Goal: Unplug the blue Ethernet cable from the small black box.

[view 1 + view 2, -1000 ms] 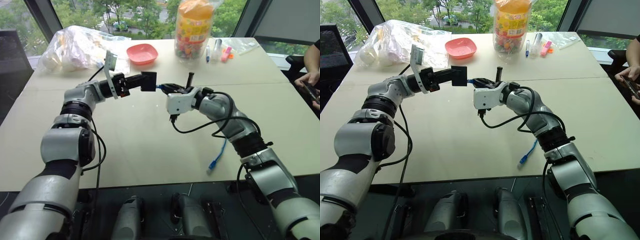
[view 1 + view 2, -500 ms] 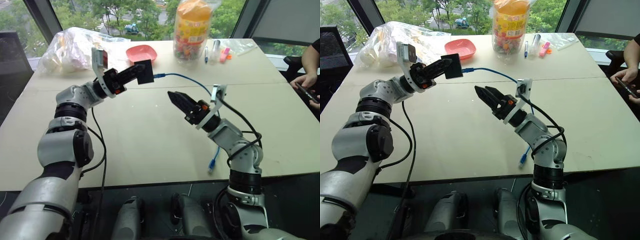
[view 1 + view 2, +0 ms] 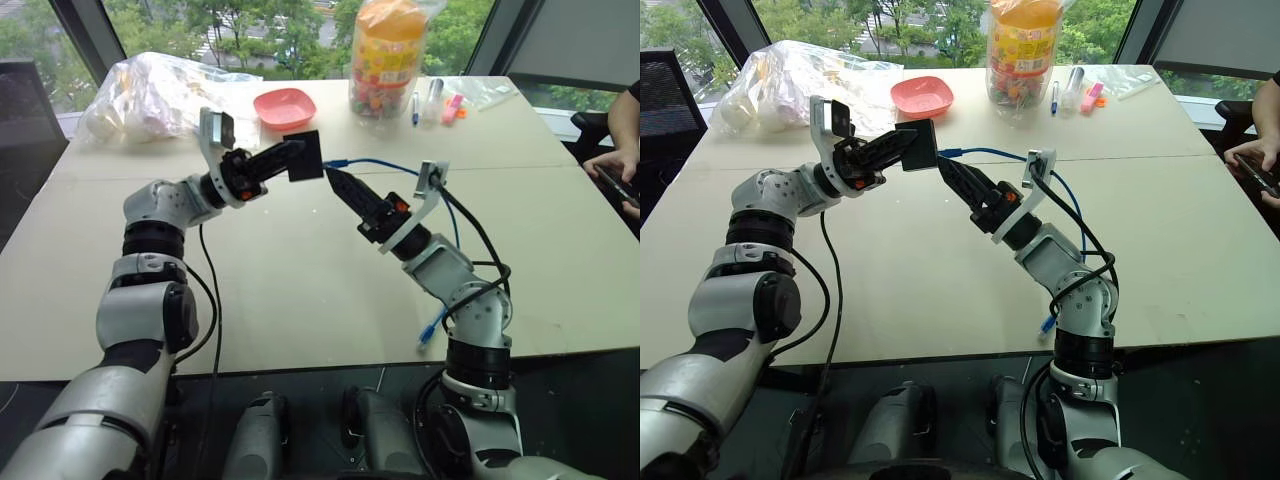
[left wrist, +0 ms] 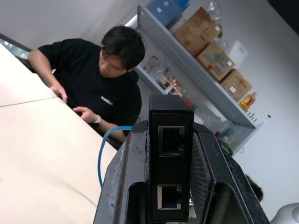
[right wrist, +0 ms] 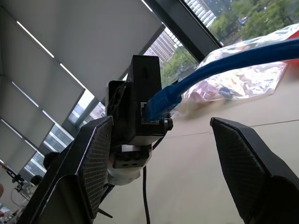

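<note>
Spanning most of the scene, the beige table (image 3: 300, 290) sits under both arms, w/ a clear plastic bag (image 3: 150, 95), a snack jar (image 3: 385, 55), a pink bowl (image 3: 284, 106) and pens (image 3: 437, 103) well beyond the hands, and a person (image 4: 100, 84) seated off past the right arm. Left gripper (image 3: 285, 155) is clamped tight on the small black box (image 3: 303, 157), held up above the table w/ the box sticking out past its fingertips; left wrist view shows two empty ports on the box edge facing that cam. Right gripper (image 3: 340, 186) has its jaws spread wide and grips nothing; the plug end sits between its two fingers (image 5: 93, 158) but apart from both. The blue Ethernet cable (image 3: 390, 168) is plugged into the box on the side facing the right gripper, arcs back past the far side of the right wrist and under the arm, and its free plug end lies on the table below the right forearm. Risks, as I judge: closing on the cord rather than the plug would leave the latch tab unpressed, so a pull could strain the cord or drag the box out of the left grip. Approach angle looks oblique, so a finger may bump the box first and twist it. Cable running behind the wrist could snag during pull-back.
</note>
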